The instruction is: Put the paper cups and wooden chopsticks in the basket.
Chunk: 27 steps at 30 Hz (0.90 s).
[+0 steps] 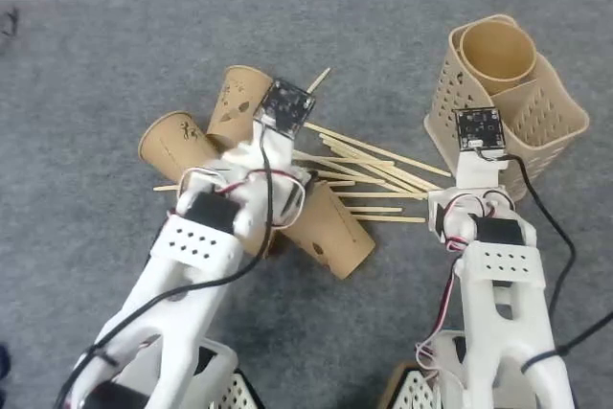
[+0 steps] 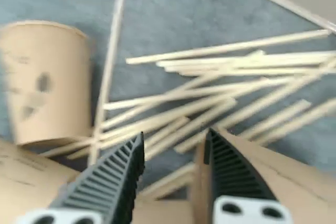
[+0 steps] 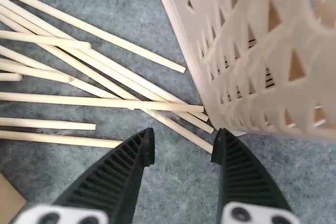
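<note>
Only one paper cup (image 1: 498, 55) inside the basket (image 1: 448, 107), chopsticks (image 1: 374, 155) loose beside it, both arms' jaws parted, empty.

Looking down, the left arm (image 1: 196, 241) lies across the pile. One end of the cup under the arm (image 1: 330, 232) is covered, and the chopsticks (image 1: 369, 174) run beneath the wrist, so their near ends are lost and I cannot count them. Ahead of the left gripper (image 2: 174, 139) everything is smeared — the marks on the printed cup (image 2: 47, 82) cannot be made out, and the cup at the finger (image 2: 273, 177) is cut by the frame. Beside the right gripper (image 3: 184, 135) the basket (image 3: 252, 51) runs off the edge, its rim and inside unseen.
</note>
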{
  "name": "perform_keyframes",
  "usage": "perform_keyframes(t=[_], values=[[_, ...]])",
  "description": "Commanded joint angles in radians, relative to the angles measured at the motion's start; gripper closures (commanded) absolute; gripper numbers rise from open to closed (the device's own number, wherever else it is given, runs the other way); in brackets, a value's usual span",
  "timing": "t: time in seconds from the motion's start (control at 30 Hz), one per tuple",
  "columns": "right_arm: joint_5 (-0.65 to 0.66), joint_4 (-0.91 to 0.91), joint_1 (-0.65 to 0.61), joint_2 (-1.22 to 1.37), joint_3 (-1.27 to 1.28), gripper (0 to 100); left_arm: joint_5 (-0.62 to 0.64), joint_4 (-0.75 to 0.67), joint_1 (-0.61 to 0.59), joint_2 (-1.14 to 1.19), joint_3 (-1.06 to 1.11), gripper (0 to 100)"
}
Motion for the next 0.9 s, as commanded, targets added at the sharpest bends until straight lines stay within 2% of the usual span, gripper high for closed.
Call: perform_keyframes(t=[0.0,0.17,0.33,0.53,0.77,0.87], values=[[0.003,-0.024,0.004,-0.038,0.003,81.2,-0.075,-0.129,-0.078,0.003,0.035,83],[0.003,-0.039,0.004,-0.038,0.008,81.2,-0.127,-0.183,-0.058,0.002,0.133,83],[0.003,-0.038,0.004,-0.038,0.008,81.2,-0.127,-0.272,-0.046,0.002,0.217,83],[0.003,-0.036,0.004,-0.038,0.008,81.2,-0.127,-0.244,0.020,0.002,0.232,83],[0.009,-0.065,0.007,-0.038,0.023,81.2,-0.123,-0.229,0.181,0.002,0.228,83],[0.009,-0.070,0.012,-0.038,0.023,81.2,-0.052,-0.224,0.258,0.000,0.208,83]])
